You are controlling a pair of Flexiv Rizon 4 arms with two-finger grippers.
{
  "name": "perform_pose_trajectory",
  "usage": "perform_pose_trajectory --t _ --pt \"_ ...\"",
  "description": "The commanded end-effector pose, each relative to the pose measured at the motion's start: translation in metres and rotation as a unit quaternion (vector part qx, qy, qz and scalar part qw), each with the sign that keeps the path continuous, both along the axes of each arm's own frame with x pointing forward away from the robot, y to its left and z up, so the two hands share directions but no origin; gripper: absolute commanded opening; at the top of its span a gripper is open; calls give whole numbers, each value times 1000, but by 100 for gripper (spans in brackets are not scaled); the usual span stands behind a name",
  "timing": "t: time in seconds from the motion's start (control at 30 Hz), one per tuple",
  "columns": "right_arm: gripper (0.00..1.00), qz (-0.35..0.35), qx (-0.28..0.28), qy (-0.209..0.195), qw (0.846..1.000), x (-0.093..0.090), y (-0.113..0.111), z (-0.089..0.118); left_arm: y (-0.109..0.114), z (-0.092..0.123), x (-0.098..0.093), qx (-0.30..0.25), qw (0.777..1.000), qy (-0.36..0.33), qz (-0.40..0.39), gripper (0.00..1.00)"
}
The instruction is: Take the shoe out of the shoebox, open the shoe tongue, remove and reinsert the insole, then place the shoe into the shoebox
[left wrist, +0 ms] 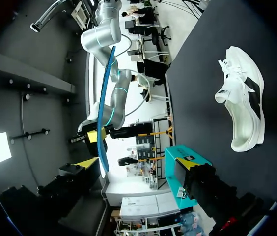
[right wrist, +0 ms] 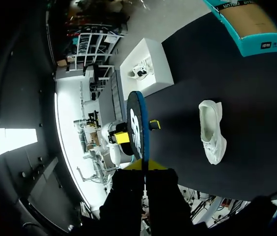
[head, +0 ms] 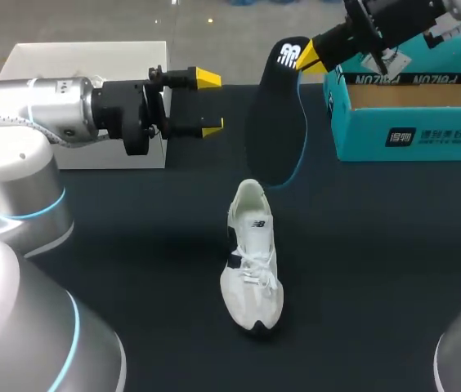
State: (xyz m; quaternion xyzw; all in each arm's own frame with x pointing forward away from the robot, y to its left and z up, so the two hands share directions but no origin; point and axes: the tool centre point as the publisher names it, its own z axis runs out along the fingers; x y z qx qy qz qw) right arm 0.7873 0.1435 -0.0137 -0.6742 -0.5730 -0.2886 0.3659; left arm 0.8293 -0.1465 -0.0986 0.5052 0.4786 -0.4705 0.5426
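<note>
Between the yellow tips of the right claw [head: 311, 57]: heel end of a flat black foam insole with a blue rim [head: 278, 122], pinched from both sides. The insole hangs down from the claw with its toe end lowest, clear of the dark table top [head: 378, 269]. The right wrist view shows it with its logo face showing, straight ahead of the fingers.

Left claw [head: 211, 104]: fingers spread wide, nothing between them. It is held level above the table and points toward the insole, tips near it but apart. In the left wrist view the blue rim is ahead of the open tips, not touching.

White lace-up trainer with a black side patch [head: 252, 261]: on the table below the hanging insole, lower than both claws, sole down, toe toward the robot. Neither claw touches it.

Open teal cardboard shoebox [head: 410, 135]: just beside the right claw, under its arm, well apart from the trainer.

White rectangular box [head: 83, 57]: behind the left claw's arm.
</note>
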Motion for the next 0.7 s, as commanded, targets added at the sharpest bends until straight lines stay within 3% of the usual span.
perform_pose_trajectory --t 0.03,0.47,0.7 --pt "0 0 -7 1 1000 0 0 3 2 0 1 2 1000 1 1 100" --pt "0 0 -7 1 1000 0 0 3 6 -3 2 -7 1000 2 20 100" --pt "0 -21 -17 9 1000 -1 7 -50 8 -7 1 -8 1000 11 19 100"
